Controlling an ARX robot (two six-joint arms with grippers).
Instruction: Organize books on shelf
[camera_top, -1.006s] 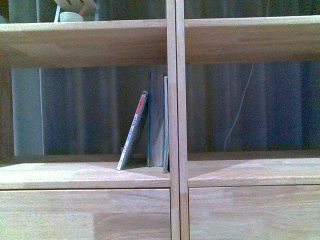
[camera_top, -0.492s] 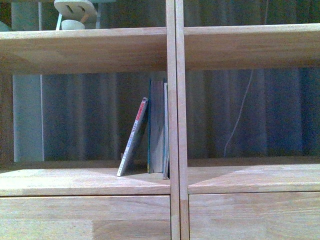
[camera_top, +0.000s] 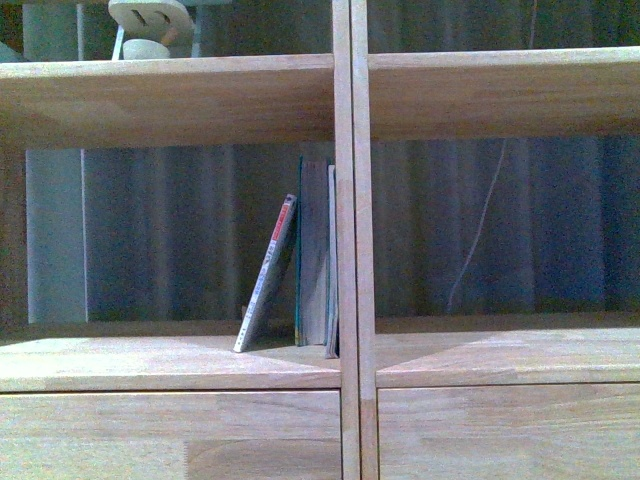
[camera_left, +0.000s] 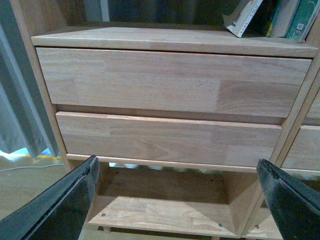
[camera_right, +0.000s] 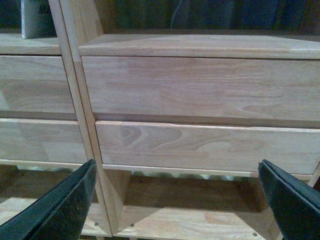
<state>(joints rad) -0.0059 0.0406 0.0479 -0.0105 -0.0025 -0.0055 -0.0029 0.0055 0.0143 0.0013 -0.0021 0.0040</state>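
Observation:
The light-wood shelf (camera_top: 345, 240) fills the front view, its two columns split by a central upright. In the left column, a thin white book with a red-tipped spine (camera_top: 267, 274) leans to the right against upright teal and grey books (camera_top: 316, 255) standing by the divider. The left wrist view catches the same books (camera_left: 272, 17) above two drawer fronts (camera_left: 170, 82). My left gripper (camera_left: 177, 200) is open, low in front of the drawers, holding nothing. My right gripper (camera_right: 175, 200) is open too, facing the right column's drawers (camera_right: 200, 90). Neither arm shows in the front view.
A white and pale-blue object (camera_top: 150, 28) stands on the upper left shelf board. A dark pleated curtain (camera_top: 500, 230) hangs behind the bookcase, with a thin cord (camera_top: 480, 230) running down it. Under the drawers is an open bottom compartment (camera_left: 160, 200). A light curtain (camera_left: 20, 100) hangs beside the shelf.
The front view shifted between one second and half a second ago, so the shelf and books sit lower in frame. Since then nothing has moved. The books stand as before.

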